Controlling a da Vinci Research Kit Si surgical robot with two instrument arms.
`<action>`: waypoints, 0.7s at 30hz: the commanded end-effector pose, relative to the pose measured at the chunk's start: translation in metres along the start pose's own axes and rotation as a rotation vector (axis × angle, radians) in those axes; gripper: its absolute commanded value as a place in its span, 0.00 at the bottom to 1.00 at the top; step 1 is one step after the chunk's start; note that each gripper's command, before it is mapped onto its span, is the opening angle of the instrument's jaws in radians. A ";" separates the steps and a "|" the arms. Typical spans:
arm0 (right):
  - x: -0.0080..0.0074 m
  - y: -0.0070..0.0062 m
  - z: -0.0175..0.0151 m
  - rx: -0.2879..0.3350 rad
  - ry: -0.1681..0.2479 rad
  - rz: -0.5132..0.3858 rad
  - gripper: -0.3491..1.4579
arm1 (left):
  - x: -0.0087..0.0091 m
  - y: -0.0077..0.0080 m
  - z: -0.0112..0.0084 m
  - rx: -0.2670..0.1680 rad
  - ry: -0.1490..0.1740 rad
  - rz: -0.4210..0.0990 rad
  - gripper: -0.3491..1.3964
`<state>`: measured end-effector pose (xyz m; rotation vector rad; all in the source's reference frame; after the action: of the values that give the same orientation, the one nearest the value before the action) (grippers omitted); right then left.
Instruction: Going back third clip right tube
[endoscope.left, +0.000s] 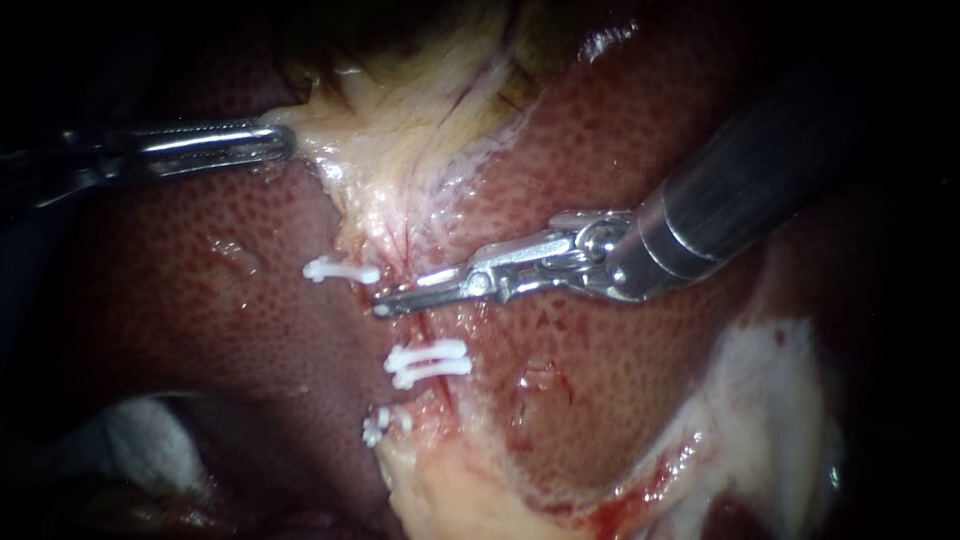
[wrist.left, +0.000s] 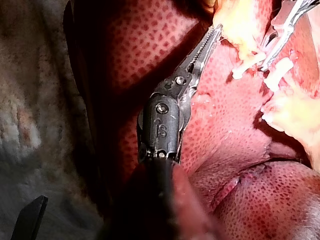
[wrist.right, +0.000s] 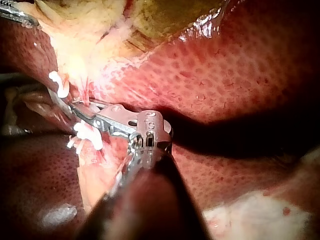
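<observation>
two instruments (endoscope.left: 285, 142) (endoscope.left: 390, 300), maybe four clips (endoscope.left: 340, 270), one liver (endoscope.left: 200, 300).

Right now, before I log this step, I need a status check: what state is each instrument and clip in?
left instrument: pincer shut on pale tissue.
right instrument: pincer open, holding nothing.
upper clip: closed, in place.
paired clips: closed, side by side.
lowest clip: closed, in place.
</observation>
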<state>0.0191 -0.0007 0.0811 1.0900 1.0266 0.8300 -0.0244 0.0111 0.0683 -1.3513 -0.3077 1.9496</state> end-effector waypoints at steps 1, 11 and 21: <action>0.0000 0.0000 0.0000 0.000 0.000 0.000 0.00 | 0.0000 0.0001 0.0000 0.001 0.000 0.000 0.00; -0.0001 0.0000 0.0001 0.000 0.000 0.005 0.00 | 0.0001 0.0001 0.0000 0.001 0.000 0.000 0.00; 0.0000 -0.0001 0.0006 -0.134 0.116 -0.274 0.45 | 0.0001 0.0001 0.0000 -0.002 0.000 0.000 0.00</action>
<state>0.0197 -0.0008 0.0812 0.7527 1.1790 0.7349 -0.0245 0.0110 0.0682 -1.3529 -0.3092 1.9500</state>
